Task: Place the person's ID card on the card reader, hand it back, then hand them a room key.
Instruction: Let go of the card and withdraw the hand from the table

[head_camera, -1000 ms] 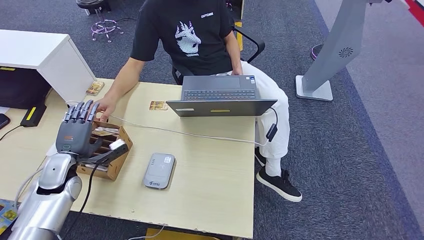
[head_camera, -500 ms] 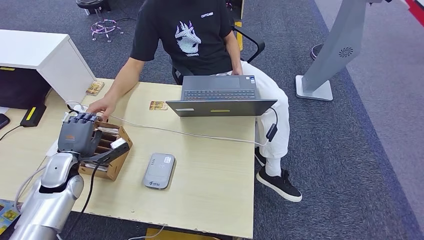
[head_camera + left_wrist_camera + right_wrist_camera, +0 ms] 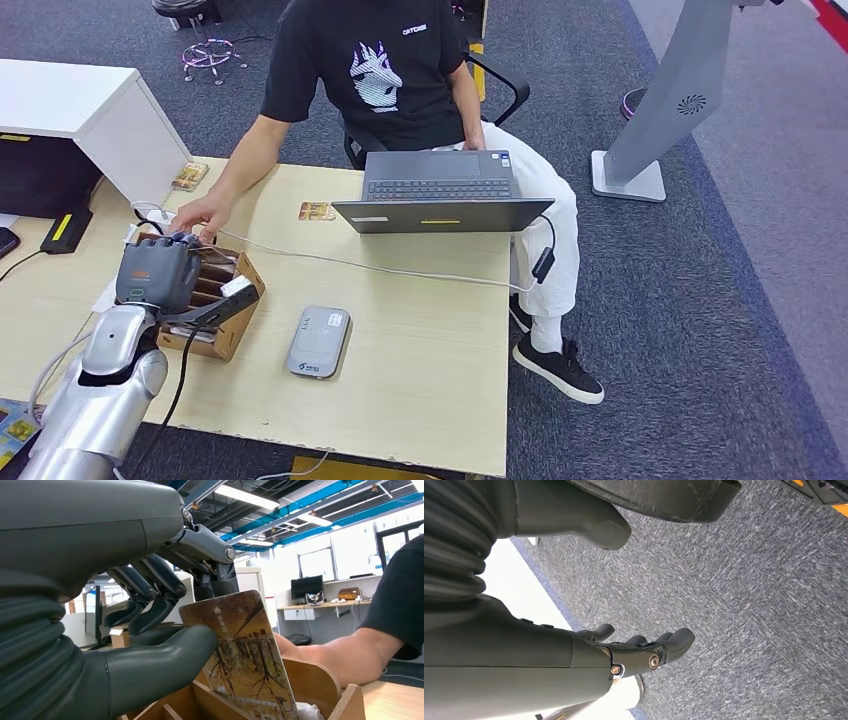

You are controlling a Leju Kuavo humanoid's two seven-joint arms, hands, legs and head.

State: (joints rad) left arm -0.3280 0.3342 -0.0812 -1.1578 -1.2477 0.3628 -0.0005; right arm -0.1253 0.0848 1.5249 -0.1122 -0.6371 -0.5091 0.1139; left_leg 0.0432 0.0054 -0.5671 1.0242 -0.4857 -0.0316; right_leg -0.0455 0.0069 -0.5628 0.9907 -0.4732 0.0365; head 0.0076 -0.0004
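Your left hand (image 3: 155,275) has curled down over the wooden box (image 3: 225,300) on the counter (image 3: 420,340); a second ago its fingers (image 3: 150,587) stood straight up, and now they and the thumb clamp a room key card (image 3: 245,650) standing in a slot. The person's hand (image 3: 200,212) waits just beyond the box, so the handover is probably next. Your right hand (image 3: 644,652) hangs over the floor, fingers loosely apart, holding nothing; the card reader (image 3: 319,341) lies bare nearby.
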